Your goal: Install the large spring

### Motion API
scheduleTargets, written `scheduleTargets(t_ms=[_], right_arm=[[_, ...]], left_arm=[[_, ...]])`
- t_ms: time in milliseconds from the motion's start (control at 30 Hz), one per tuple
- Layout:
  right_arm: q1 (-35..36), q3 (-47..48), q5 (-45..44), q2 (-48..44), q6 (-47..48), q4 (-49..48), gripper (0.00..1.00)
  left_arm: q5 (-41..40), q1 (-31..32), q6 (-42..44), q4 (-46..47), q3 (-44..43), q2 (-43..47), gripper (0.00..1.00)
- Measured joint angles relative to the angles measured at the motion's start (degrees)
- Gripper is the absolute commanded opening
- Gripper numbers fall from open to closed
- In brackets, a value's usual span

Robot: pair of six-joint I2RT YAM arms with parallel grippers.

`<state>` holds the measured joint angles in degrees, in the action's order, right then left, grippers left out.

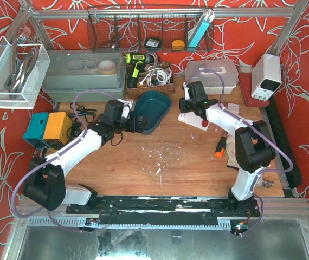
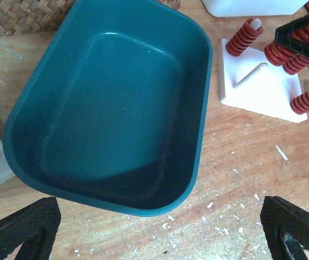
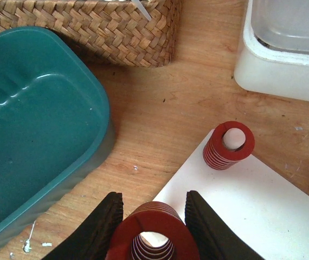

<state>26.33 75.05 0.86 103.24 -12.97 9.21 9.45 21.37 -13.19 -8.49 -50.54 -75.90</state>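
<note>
1. Right fingers [image 3: 100, 227] pinch the large spring [image 3: 153, 241] from 2 sides. This keeps it upright, with its hole facing down at the white board [image 3: 263, 200].
2. The large spring is over the edge of the white board. I cannot tell if a peg is right under it.
3. 1 bare peg [image 2: 250, 74] stands near a corner of the white board. I think the spring could go there.
4. 3 smaller red springs [image 3: 229, 145] already sit on pegs at corners of the white board.
5. Left fingers [image 2: 21, 230] are spread wide and hold nothing. They hang over the teal tub [image 2: 111, 108] beside the white board, out of the way.
6. The hole must line up with a peg, or the spring may tip.
</note>
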Motion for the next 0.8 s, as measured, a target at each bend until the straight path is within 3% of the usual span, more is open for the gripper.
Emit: scheduleTargets(t_ms=[367, 467, 667, 800], right_arm=[[0.1, -2.0, -1.0, 2.3, 0.0, -1.8, 0.02], [0.1, -3.0, -1.0, 3.2, 0.0, -2.5, 0.13], [0.1, -3.6, -1.4, 4.5, 0.1, -2.8, 0.49], [0.1, -3.6, -2.0, 4.3, 0.4, -2.8, 0.59]], left_arm=[[-0.4, 0.0, 0.0, -0.1, 0.1, 0.0, 1.0], [-0.4, 0.0, 0.0, -0.2, 0.8, 0.1, 1.0], [-0.7, 0.0, 0.1, -1.5, 1.8, 0.2, 1.0], [-0.9, 0.0, 0.1, -1.7, 1.9, 0.3, 1.0]])
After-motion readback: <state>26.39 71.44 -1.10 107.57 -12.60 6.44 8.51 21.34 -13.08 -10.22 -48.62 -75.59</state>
